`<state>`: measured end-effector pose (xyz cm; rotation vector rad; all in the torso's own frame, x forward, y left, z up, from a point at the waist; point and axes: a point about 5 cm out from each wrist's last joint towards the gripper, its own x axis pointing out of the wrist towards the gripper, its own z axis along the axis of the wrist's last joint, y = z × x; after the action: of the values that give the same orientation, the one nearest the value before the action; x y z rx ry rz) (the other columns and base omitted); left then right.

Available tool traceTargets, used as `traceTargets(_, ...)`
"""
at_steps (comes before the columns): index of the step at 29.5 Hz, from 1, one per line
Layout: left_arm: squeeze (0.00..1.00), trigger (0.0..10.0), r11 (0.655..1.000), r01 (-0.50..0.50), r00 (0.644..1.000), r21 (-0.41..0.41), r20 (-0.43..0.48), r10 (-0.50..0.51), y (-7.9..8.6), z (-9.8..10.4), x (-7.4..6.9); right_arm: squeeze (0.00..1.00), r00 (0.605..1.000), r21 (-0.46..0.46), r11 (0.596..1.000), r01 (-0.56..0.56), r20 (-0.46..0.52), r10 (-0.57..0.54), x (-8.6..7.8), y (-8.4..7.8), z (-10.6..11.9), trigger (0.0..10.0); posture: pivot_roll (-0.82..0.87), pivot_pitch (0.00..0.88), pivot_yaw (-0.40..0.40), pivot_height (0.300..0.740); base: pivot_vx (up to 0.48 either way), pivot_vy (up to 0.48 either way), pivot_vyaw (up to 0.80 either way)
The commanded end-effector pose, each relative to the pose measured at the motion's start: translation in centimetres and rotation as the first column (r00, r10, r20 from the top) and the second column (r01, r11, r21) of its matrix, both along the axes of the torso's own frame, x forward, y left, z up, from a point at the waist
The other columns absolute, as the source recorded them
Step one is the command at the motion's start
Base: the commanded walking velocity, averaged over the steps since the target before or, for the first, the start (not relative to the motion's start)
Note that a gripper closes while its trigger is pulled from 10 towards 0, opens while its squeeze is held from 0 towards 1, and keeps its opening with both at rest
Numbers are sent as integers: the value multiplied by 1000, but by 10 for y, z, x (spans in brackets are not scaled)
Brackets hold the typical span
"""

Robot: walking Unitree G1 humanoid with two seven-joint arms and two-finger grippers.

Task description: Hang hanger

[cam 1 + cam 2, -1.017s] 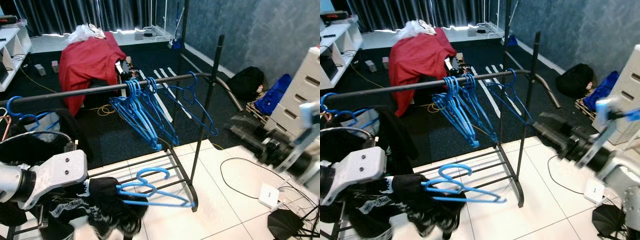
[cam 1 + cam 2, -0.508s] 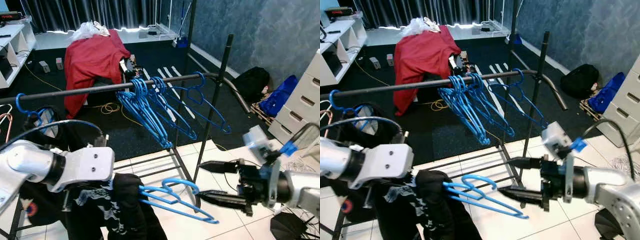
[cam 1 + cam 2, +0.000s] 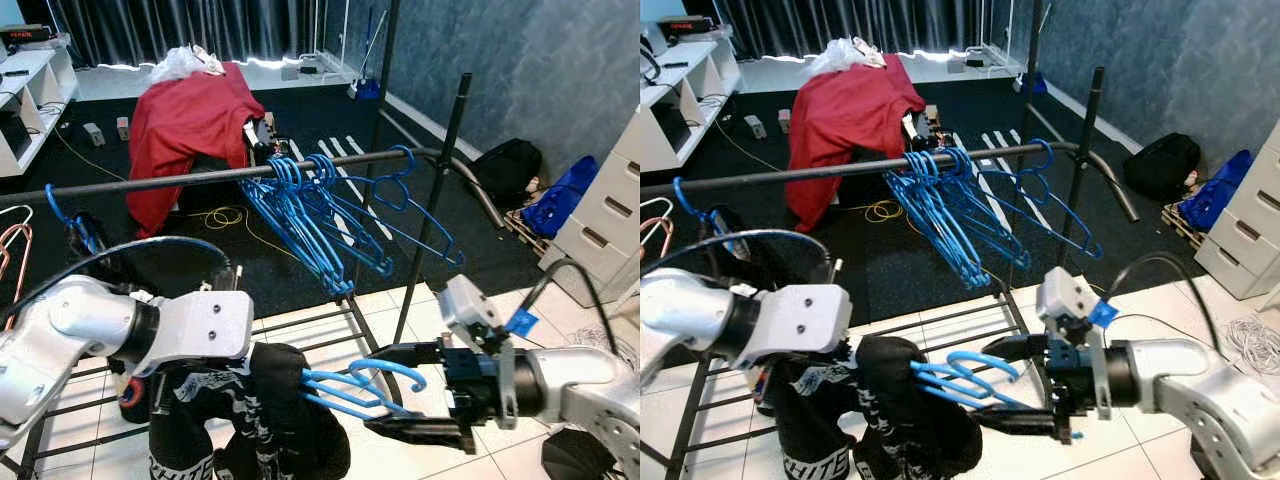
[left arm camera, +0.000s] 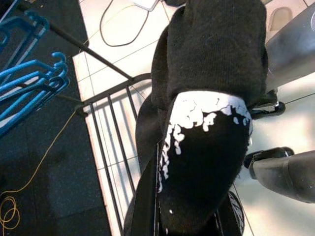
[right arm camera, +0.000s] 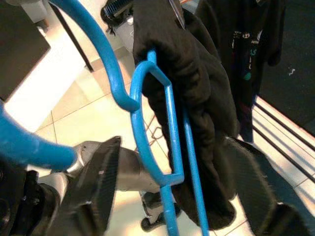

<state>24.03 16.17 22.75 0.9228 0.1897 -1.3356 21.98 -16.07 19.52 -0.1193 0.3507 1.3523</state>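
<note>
A blue hanger (image 3: 352,385) carrying a black printed garment (image 3: 255,420) hangs in the air at the end of my left arm (image 3: 190,326). The garment covers my left gripper's fingers; it seems shut on the hanger inside the cloth. My right gripper (image 3: 403,393) is open, one finger above and one below the hanger's hook end, not closed on it. In the right wrist view the hanger (image 5: 165,147) runs between the two spread fingers (image 5: 98,189). The black clothes rail (image 3: 180,181) runs across above, with several blue hangers (image 3: 320,215) bunched at its middle.
The rack's upright post (image 3: 450,170) and low floor bars (image 3: 330,320) stand just behind the grippers. A red cloth (image 3: 185,115) covers something beyond the rail. White drawers (image 3: 610,215), a blue bag (image 3: 555,200) and floor cables lie to the right.
My right gripper has come in from the right and now brackets the hanger's hook end. My left arm has brought the hanger and garment higher and more to the middle. The camera has shifted slightly.
</note>
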Motion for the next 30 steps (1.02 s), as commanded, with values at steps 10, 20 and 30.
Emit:
traceTargets(10, 0, 10000, 999, 39, 998, -28, 48, -38, -8, 12, 3, 0, 990, -63, 994, 90, 114, -82, 17, 4, -6, 0, -39, 0, -23, 740, 0, 0, 0)
traceTargets(20, 0, 10000, 996, 60, 996, -59, 65, -56, -13, 17, 4, 0, 988, -25, 995, 97, 122, -93, 20, 8, -6, 0, -34, 0, -21, 740, 0, 0, 0)
traceTargets(30, 1000, 10000, 971, 81, 996, -226, -21, -88, -11, 36, 1, 0, 982, 48, 995, 87, 164, -94, 21, 12, 3, 0, -34, 0, -18, 740, 0, 0, 0)
